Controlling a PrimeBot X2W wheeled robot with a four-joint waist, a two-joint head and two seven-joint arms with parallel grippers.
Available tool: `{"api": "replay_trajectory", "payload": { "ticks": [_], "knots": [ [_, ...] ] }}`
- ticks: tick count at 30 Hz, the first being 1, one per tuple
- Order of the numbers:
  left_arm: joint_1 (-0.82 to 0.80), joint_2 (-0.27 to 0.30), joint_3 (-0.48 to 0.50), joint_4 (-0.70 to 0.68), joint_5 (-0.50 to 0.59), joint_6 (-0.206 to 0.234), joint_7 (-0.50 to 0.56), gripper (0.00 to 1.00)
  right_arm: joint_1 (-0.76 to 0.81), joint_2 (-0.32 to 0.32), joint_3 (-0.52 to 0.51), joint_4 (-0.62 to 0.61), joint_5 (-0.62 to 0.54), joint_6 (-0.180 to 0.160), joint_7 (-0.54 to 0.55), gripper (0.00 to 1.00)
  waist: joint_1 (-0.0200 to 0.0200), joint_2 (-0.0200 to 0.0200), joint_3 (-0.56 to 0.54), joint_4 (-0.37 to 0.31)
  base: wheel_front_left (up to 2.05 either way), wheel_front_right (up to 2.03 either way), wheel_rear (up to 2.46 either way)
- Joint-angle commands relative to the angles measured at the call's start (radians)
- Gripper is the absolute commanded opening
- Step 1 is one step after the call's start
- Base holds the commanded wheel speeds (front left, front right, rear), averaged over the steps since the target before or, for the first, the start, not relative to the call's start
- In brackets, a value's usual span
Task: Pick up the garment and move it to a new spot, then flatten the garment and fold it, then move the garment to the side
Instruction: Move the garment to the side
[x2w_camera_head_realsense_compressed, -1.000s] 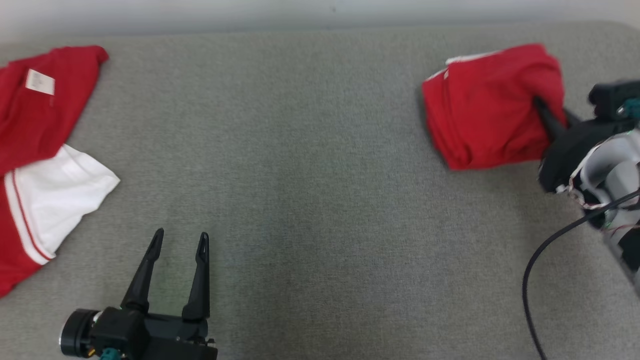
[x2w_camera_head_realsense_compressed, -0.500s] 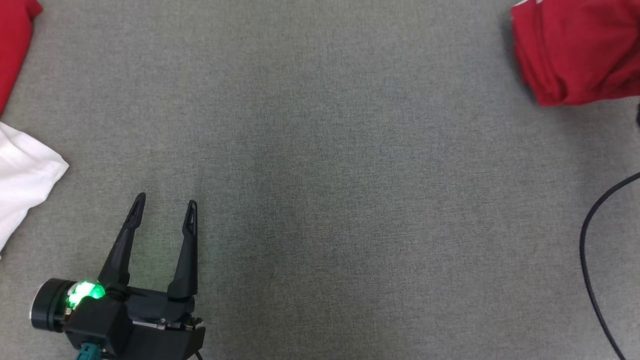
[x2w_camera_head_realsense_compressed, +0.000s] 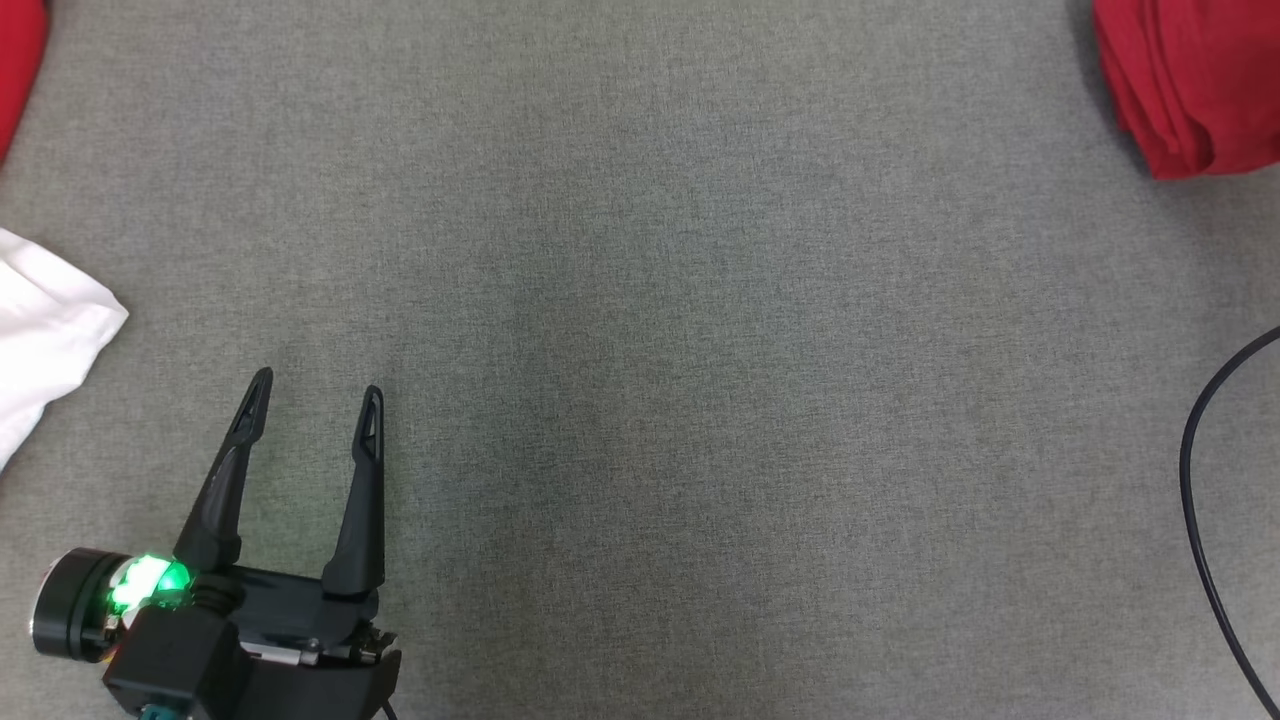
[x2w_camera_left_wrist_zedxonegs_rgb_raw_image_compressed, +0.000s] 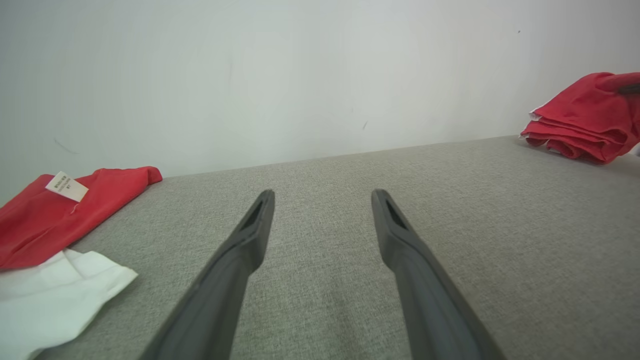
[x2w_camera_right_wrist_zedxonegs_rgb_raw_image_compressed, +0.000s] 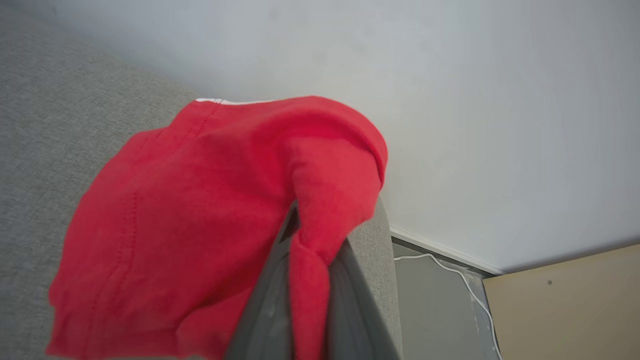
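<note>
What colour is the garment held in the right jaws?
The garment is red, with a thin white edge; clearest in right wrist view.

Soft, even light falls on the grey cushion (x2w_camera_head_realsense_compressed: 700, 350); a faint darker band runs down its middle. The red garment (x2w_camera_right_wrist_zedxonegs_rgb_raw_image_compressed: 200, 210) looks slightly soft close to the lens (stitching barely resolved), and the wall (x2w_camera_left_wrist_zedxonegs_rgb_raw_image_compressed: 300, 75) dims toward the left edge.

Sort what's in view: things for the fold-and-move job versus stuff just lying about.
Job:
- folded red garment, pinched in the shut right gripper
- open left gripper, holding nothing
- grey padded surface underneath

Lying about:
- red-and-white garment at the robot's left
- black cable
</note>
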Motion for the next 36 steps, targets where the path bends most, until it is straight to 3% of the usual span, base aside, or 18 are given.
{"api": "replay_trajectory", "payload": {
  "ticks": [1, 4, 5, 6, 7, 27, 36],
  "knots": [
    [0.016, 0.009, 0.000, -0.005, 0.009, 0.004, -0.004, 1.00, -0.019, 0.002, 0.012, 0.011, 0.006, -0.001, -0.008, 0.00, -0.0001, 0.0000, 0.004, -0.001, 0.00, 0.00, 0.00],
    [0.014, 0.010, -0.001, -0.007, 0.008, 0.010, -0.004, 1.00, -0.027, 0.008, 0.021, 0.031, 0.019, -0.001, -0.018, 0.00, -0.0001, 0.0000, 0.009, 0.000, 0.00, 0.00, 0.00],
    [0.013, 0.010, -0.002, -0.006, 0.008, 0.011, -0.004, 1.00, -0.030, 0.009, 0.027, 0.040, 0.014, -0.001, -0.022, 0.29, -0.0001, 0.0000, 0.011, 0.000, 0.00, 0.00, 0.00],
    [0.012, 0.010, -0.003, -0.005, 0.008, 0.012, -0.004, 1.00, -0.033, 0.011, 0.033, 0.048, 0.009, -0.001, -0.025, 0.72, -0.0001, 0.0000, 0.011, 0.000, 0.00, 0.00, 0.00],
    [0.011, 0.010, -0.004, -0.003, 0.007, 0.011, -0.004, 1.00, -0.037, 0.013, 0.037, 0.056, 0.005, -0.001, -0.030, 1.00, -0.0001, 0.0000, 0.012, 0.000, 0.00, 0.00, 0.00],
    [0.020, -0.004, -0.009, 0.042, -0.031, 0.030, -0.004, 1.00, -0.070, 0.038, 0.077, 0.205, -0.065, -0.001, -0.068, 1.00, -0.0001, 0.0000, -0.064, 0.009, 0.00, 0.00, 0.00],
    [0.047, -0.018, -0.006, 0.066, -0.054, 0.039, -0.004, 1.00, -0.009, 0.079, -0.028, 0.158, 0.065, -0.001, -0.098, 1.00, -0.0001, 0.0000, -0.152, 0.004, 0.00, 0.00, 0.00]
  ]
}}
